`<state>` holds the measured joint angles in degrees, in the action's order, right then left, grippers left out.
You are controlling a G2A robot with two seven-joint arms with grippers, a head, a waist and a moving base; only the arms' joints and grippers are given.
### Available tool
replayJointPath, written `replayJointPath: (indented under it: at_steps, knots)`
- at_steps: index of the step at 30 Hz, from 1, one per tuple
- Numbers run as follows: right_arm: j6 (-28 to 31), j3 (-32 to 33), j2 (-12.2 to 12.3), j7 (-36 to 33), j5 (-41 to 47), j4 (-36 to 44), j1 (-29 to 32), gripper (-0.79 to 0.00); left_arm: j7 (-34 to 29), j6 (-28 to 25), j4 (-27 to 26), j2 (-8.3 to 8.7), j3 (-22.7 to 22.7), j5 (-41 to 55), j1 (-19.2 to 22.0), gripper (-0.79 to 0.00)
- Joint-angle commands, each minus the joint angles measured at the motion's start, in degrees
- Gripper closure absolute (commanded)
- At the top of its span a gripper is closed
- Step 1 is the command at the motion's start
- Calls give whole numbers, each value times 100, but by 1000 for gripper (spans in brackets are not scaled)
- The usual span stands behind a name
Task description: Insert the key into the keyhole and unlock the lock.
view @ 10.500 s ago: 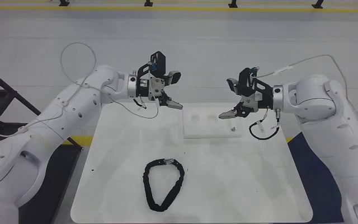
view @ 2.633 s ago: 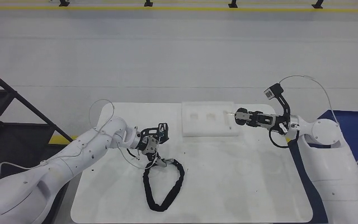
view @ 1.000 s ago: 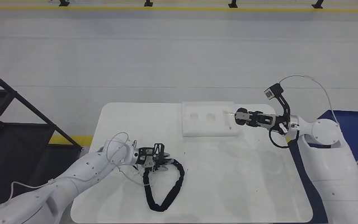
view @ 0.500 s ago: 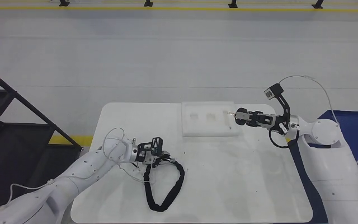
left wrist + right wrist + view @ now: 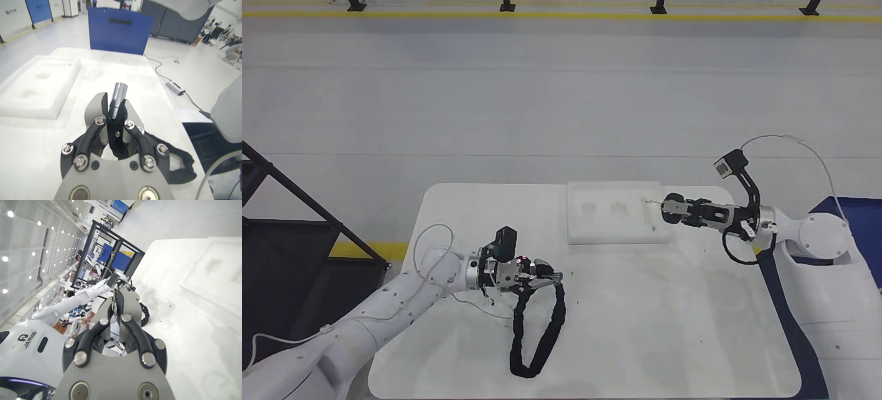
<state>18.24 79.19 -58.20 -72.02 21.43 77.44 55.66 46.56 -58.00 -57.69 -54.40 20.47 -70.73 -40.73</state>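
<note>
One foam tray [image 5: 614, 236] lies at the far side of the tabletop [image 5: 682, 330]. It has two shallow recesses side by side. From my left wrist I see a small pale speck by one of them, too small to name.

There is one lock [image 5: 560, 310], one key [image 5: 114, 305], and my two pincers. My left pincer [image 5: 114, 100] is clamped narrow on the lock's chrome barrel [image 5: 119, 92], near the middle of the tabletop, just in front of the tray. The barrel sticks out past my fingertips, end pointing away from my wrist. The black sleeve [image 5: 181, 164] trails behind and hangs down in a loop onto the tabletop.

My right pincer [image 5: 116, 296] hangs over the tray's right edge. Its fingers are pressed together on a thin bit of metal that I take for the key. It is well apart from the lock. Only the tray's near corner lies between the two pincers.

Around us, a blue board [image 5: 121, 34] stands past the end of the tabletop. A cable with a grey box [image 5: 173, 87] runs across the floor. A black frame [image 5: 282, 200] stands off to the left.
</note>
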Motion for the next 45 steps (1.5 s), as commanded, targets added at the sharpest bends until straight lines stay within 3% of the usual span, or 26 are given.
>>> replayJointPath:
  at_steps: [1, 10, 20, 37, 42, 45]
  knots:
    - [-196, -46, 17, -20, -180, 172, 31, 0, -27, 0, -227, 41, -129, 312, 88, 0]
    - [-1137, -85, 152, -368, -1287, 1097, 4, 0, -26, 0, -946, 204, -350, 1089, 562, 0]
    - [-1797, 164, 311, -754, -1675, 2384, 380, 0, -25, 0, -1246, 70, -167, 876, 812, 0]
    - [-1780, 164, 313, -620, -1593, 2469, 473, 0, -50, 23, -1341, 34, -233, 1101, 779, 0]
    - [-2147, 189, 379, -809, -1957, 2995, 525, 0, -364, 142, -1312, -7, -81, 1503, 536, 0]
    - [-2461, 143, 419, -829, -2409, 3479, 514, 0, -246, 200, -1253, -89, 42, 1455, 499, 0]
